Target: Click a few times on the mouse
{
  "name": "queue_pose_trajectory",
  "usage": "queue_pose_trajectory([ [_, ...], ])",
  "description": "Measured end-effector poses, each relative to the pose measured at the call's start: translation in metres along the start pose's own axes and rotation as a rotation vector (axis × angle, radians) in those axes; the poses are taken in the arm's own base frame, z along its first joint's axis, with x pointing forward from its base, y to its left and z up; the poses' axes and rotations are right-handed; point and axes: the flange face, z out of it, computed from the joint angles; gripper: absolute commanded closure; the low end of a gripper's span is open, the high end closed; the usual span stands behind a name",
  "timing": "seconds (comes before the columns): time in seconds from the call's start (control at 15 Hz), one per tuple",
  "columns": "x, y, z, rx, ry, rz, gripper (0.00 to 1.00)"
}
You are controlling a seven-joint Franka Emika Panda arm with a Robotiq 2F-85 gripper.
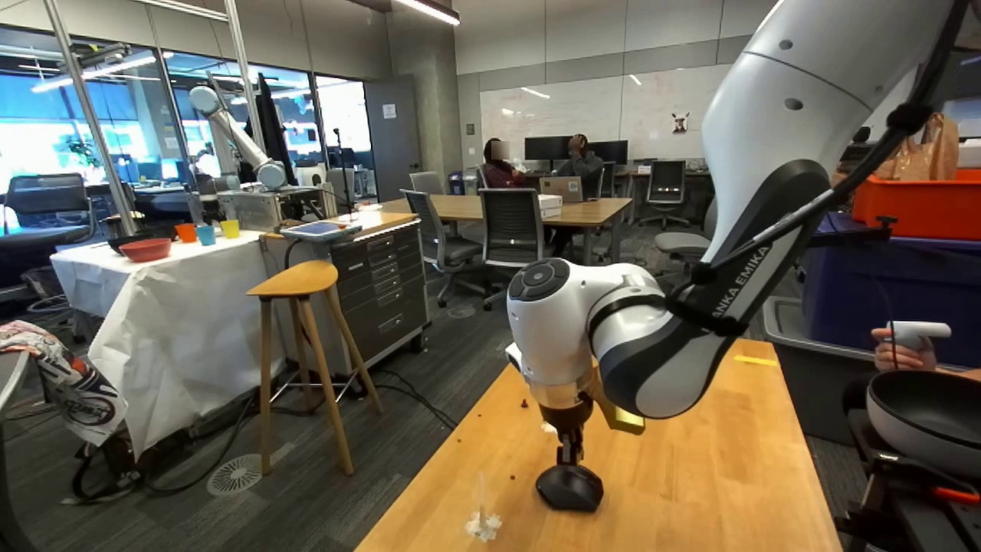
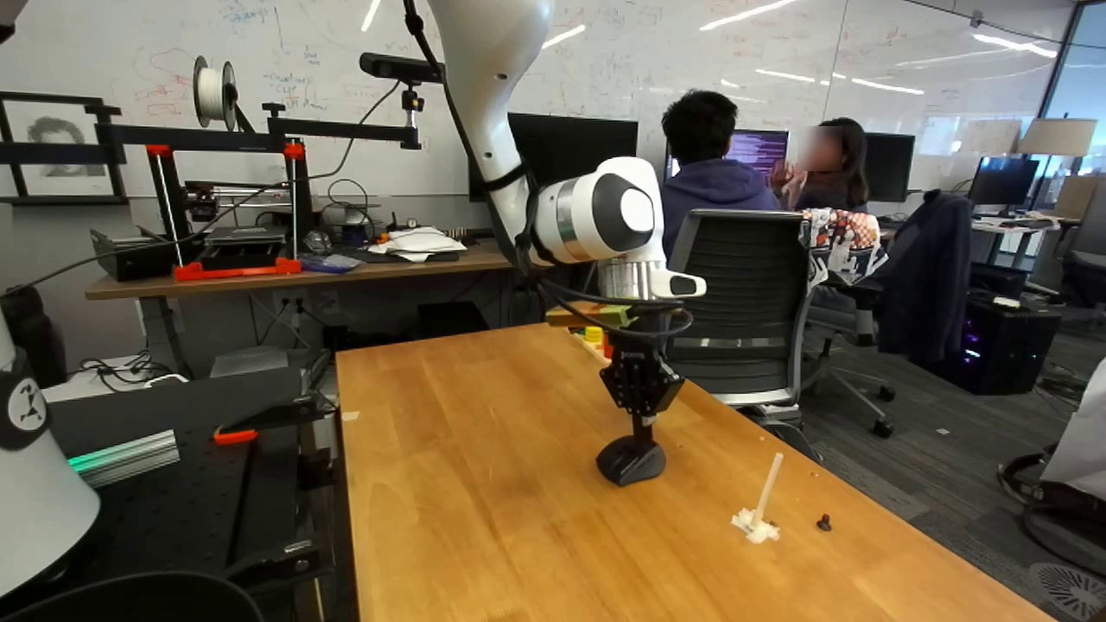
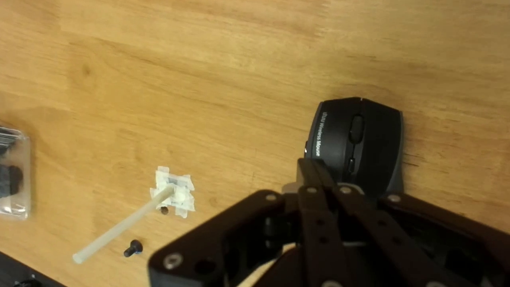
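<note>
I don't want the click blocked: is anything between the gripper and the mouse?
Nothing visible. In both exterior views the gripper is right at the top of the mouse. The stick and screw are off to one side in the wrist view.

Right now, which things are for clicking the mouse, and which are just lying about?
For the job:
black mouse
end effector, closed, with its tip at the mouse

Just lying about:
pale stick, standing up from white tape
dark screw
clear box, cut off by the wrist view's edge
</note>
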Motion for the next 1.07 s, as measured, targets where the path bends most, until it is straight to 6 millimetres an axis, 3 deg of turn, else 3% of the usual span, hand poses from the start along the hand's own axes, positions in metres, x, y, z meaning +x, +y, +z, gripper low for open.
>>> queue_pose_trajectory([
  [0.33,-0.0008,-0.0061,0.0132,0.010,0.012,-0.008,0.99],
  [1.07,0.0008,-0.0056,0.0115,0.013,0.027,-0.007,0.98],
])
